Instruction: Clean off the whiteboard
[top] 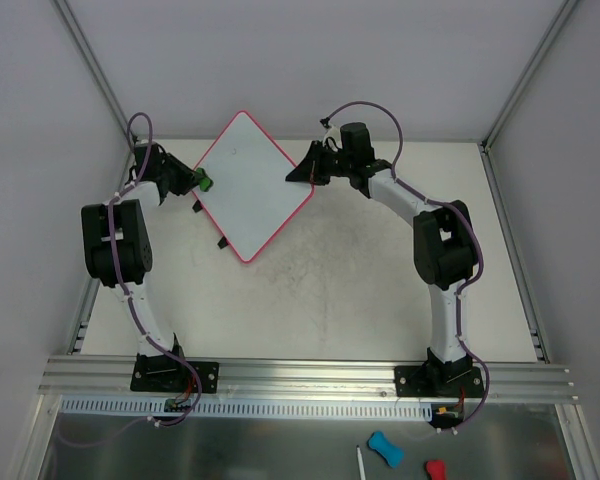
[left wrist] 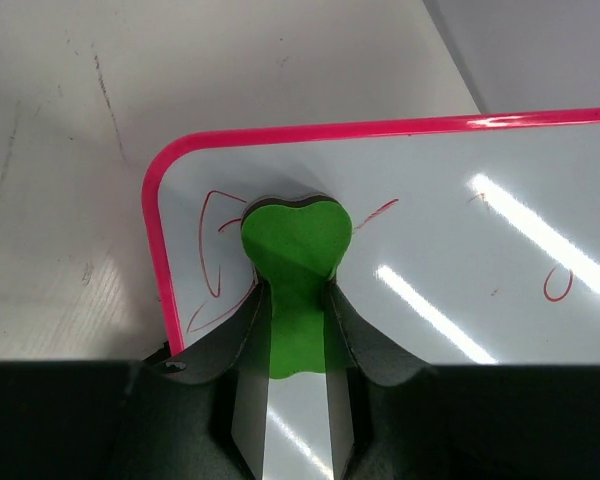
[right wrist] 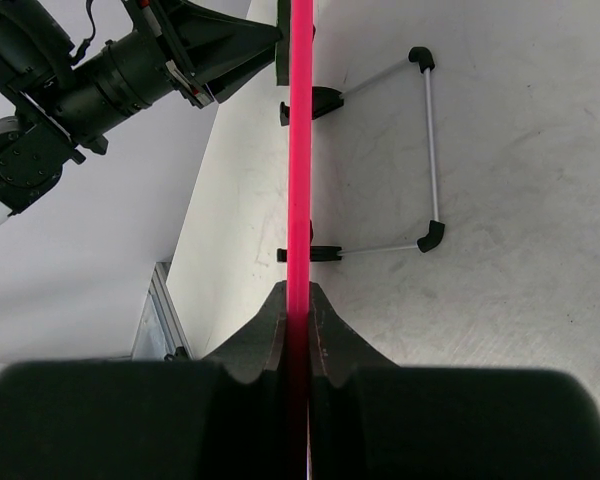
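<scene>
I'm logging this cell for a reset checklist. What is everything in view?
whiteboard: one, white with pink rim, far middle of the table
scribbles: several, red, near the whiteboard's corner
eraser: one, green, against the whiteboard
wire stand: one, silver with black feet, at the whiteboard's back
blue item, red item, white stick: one each, below the arm bases
left gripper: black, shut on the eraser
right gripper: black, shut on the whiteboard's rim
</scene>
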`<control>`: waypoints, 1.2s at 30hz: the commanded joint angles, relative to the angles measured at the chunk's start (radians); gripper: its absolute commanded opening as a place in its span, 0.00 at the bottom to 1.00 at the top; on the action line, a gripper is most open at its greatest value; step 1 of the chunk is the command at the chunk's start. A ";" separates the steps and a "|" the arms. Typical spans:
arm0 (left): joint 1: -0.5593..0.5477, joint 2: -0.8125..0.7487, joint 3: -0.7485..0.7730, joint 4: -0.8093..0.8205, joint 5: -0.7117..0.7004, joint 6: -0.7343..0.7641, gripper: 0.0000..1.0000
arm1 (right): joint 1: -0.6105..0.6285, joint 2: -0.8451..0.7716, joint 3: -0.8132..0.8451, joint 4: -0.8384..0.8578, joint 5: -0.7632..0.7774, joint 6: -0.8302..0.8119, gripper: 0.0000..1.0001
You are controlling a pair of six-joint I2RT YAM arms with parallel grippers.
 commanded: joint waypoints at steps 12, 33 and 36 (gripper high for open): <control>-0.149 0.048 0.103 0.046 0.108 0.134 0.00 | 0.016 -0.047 0.018 0.037 -0.020 -0.061 0.00; -0.179 0.120 0.206 -0.012 0.102 0.103 0.00 | 0.016 -0.050 0.013 0.036 -0.018 -0.062 0.00; -0.111 0.145 0.185 -0.010 0.103 0.062 0.00 | 0.016 -0.051 0.015 0.037 -0.021 -0.064 0.00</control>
